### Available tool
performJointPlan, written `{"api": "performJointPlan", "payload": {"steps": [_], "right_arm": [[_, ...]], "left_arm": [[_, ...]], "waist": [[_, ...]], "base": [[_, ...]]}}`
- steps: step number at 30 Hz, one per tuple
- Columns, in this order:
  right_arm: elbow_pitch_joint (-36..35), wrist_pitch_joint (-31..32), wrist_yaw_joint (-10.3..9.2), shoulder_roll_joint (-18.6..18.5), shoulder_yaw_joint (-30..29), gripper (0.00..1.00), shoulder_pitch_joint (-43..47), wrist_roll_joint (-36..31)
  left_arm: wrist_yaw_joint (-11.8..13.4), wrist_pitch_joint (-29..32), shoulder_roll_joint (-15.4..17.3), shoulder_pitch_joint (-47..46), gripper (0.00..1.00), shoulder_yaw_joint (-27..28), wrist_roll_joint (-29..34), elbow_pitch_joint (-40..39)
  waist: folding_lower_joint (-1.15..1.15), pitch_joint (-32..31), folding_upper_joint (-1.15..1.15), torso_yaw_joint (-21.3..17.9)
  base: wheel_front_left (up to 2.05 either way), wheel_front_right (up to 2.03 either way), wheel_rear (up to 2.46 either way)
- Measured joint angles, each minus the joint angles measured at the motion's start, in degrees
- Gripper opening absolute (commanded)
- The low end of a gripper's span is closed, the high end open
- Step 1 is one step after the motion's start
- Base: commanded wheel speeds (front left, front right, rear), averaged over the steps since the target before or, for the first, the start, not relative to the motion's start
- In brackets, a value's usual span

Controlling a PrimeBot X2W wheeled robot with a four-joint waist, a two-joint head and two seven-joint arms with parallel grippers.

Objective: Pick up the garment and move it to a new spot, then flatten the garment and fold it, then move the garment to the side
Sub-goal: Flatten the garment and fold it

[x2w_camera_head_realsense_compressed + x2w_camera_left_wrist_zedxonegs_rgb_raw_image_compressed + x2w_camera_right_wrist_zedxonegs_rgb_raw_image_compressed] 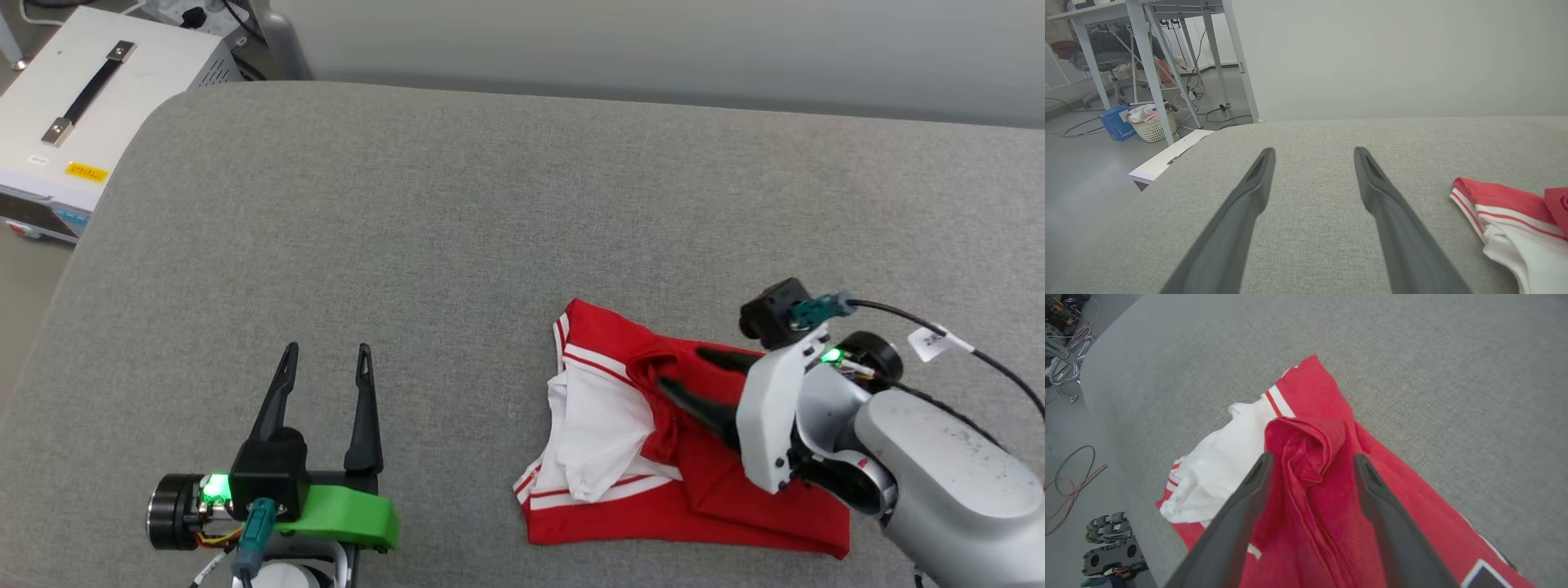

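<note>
The garment (694, 482), a red shirt with white sleeves and striped trim, lies folded and bunched on the grey table's near right. My right gripper (684, 369) hovers over it, open, its two dark fingers either side of a raised red fold (1310, 453) without pinching it. The garment (1314, 506) spreads under those fingers, white sleeve (1224, 473) to their left. My left gripper (326, 353) rests open over bare table at the near left, well apart from the cloth. In the left wrist view its gripper (1314, 153) points across the table, with the garment's edge (1506, 212) at the right.
The grey padded table (457, 212) has much bare surface at the middle and back. A white box with a black handle (90, 90) stands off its far left corner. Table legs, cables and a laundry basket (1152, 122) are on the floor beyond.
</note>
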Motion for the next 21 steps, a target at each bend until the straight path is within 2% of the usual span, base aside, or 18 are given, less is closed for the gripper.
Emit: {"api": "performJointPlan", "payload": {"steps": [5, 10, 14, 18, 21], "right_arm": [[-2.54, -8.05, 0.0, -2.63, -6.15, 1.0, 1.03, -3.46], [-2.9, -18.97, 0.0, -2.34, -17.7, 1.0, 4.85, -13.25], [-3.0, -25.37, 0.0, 1.21, -28.43, 1.0, 10.01, -21.38], [-5.53, -28.59, 0.0, 5.53, -37.67, 1.0, 15.92, -30.86], [-8.59, -29.44, 0.0, 9.81, -43.76, 1.0, 20.56, -35.05]], "left_arm": [[0.26, 0.0, 0.13, 0.51, 1.0, 0.45, 0.07, -0.55], [0.26, 0.0, 0.58, 1.74, 1.0, 0.46, 0.31, -0.74], [0.26, 0.0, 0.69, 2.3, 1.0, 0.31, 0.42, -0.93], [0.25, 0.0, 0.75, 3.0, 1.0, -0.03, 0.46, -1.29], [0.2, 0.0, 0.81, 3.07, 1.0, -0.2, 0.46, -1.32]], "waist": [[0.0, -1.86, 0.0, -1.05], [0.0, -3.76, 0.0, -2.42], [0.0, -5.05, 0.0, -3.55], [0.0, -6.13, 0.0, -4.56], [0.0, -6.68, 0.0, -5.05]], "base": [[0.0, 0.0, 0.0], [0.0, 0.0, 0.0], [0.0, 0.0, 0.0], [0.0, 0.0, 0.0], [0.0, 0.0, 0.0]]}}
